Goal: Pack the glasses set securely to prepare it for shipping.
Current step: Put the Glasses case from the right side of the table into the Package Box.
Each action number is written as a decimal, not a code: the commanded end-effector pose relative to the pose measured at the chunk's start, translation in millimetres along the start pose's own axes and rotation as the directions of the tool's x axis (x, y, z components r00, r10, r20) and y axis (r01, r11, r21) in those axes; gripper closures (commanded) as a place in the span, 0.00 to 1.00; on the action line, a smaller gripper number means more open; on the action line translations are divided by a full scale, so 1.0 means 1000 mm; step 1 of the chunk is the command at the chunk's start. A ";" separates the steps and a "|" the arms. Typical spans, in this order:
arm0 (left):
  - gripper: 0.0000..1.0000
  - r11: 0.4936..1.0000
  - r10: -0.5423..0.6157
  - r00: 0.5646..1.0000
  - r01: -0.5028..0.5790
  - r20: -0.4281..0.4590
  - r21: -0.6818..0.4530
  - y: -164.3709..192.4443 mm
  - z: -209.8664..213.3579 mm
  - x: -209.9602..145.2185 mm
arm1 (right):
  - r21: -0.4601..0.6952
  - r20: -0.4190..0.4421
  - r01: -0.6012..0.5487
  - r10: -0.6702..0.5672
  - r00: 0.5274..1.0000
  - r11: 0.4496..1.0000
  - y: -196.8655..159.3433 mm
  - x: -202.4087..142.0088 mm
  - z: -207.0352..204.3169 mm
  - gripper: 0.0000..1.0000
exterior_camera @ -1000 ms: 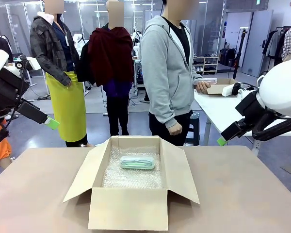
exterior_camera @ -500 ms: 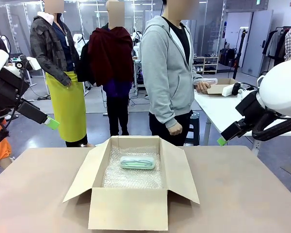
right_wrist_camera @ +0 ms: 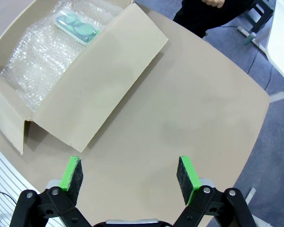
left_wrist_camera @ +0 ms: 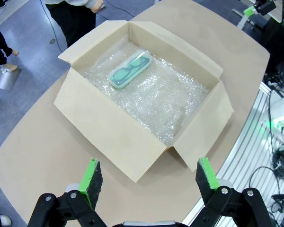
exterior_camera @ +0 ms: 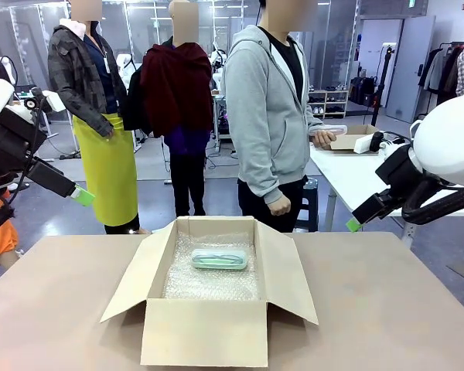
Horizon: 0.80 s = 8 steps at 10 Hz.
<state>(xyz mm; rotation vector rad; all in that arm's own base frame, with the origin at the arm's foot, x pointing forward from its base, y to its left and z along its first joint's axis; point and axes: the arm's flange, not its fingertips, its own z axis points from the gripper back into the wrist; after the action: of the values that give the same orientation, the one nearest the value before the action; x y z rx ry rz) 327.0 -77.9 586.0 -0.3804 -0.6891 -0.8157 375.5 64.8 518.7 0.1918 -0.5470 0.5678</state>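
You have the mint-green oblong glasses case (exterior_camera: 219,259) by the open brown cardboard box's (exterior_camera: 201,332) far wall. The person's pale translucent case (exterior_camera: 329,129) is barely discernible. The left gripper (left_wrist_camera: 150,171) and right gripper (right_wrist_camera: 130,172) are released, empty.

Light: bright, even, from overhead.
Shadows: soft, faint under the box (exterior_camera: 201,334) flaps on the table (exterior_camera: 387,309).
Glare: small sparkles on the bubble wrap (left_wrist_camera: 170,94).
Focus: crisp throughout.
Distortion: wrist views bow at edges.

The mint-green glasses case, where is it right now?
In the front view, the mint-green glasses case lies on bubble wrap inside the open cardboard box mid-table, near its far wall.
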 end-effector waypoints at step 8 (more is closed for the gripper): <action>0.00 1.000 -0.006 1.000 0.006 0.007 -0.011 0.001 0.002 0.000 | -0.003 -0.008 0.017 -0.017 1.000 1.000 0.001 0.003 -0.001 0.00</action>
<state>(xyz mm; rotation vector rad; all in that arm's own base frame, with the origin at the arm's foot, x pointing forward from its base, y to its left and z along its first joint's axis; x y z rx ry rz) 327.0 -77.9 586.0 -0.3804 -0.6891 -0.8157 375.5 64.8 518.7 0.1919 -0.5470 0.5679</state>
